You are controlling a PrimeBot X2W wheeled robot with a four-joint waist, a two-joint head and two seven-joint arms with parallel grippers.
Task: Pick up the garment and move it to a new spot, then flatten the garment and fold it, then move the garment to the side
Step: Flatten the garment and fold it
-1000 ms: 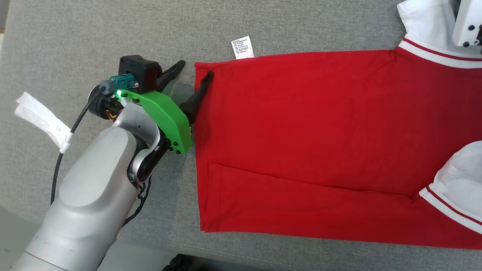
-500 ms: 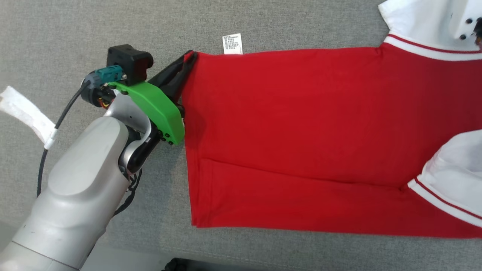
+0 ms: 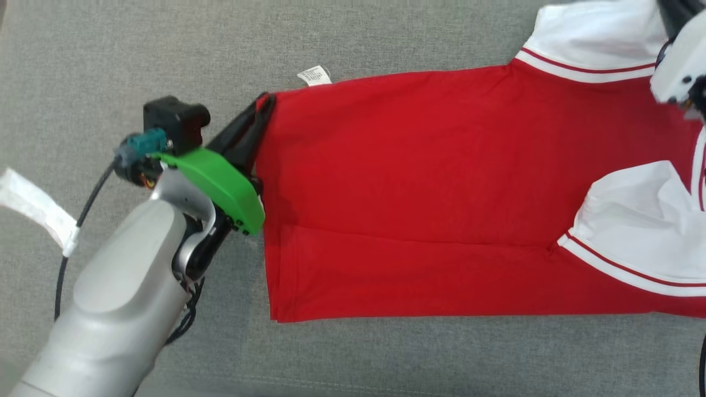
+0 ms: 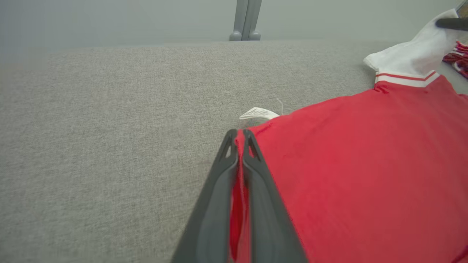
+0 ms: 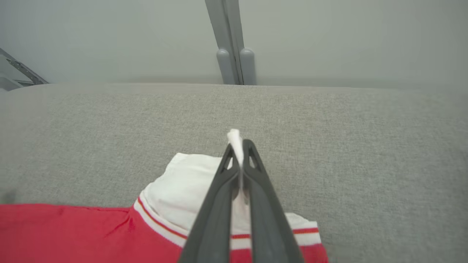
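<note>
Grey fabric surface [image 3: 386,44]: the red garment [image 3: 413,193] lies with its far edge lifted, its long axis running across between the arms. Left gripper [image 4: 238,136] is clamped on the far hem corner, right gripper [image 5: 241,145] on the far white sleeve [image 5: 182,186]. Both grips hold the far edge, so the fold likely comes toward the robot

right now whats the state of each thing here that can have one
garment, far edge lifted off the grey surface, one long crease
left gripper, shut on the garment's hem corner
right gripper, shut on the garment's white sleeve
care label, poking out past the garment's far edge, tilted up with it
</note>
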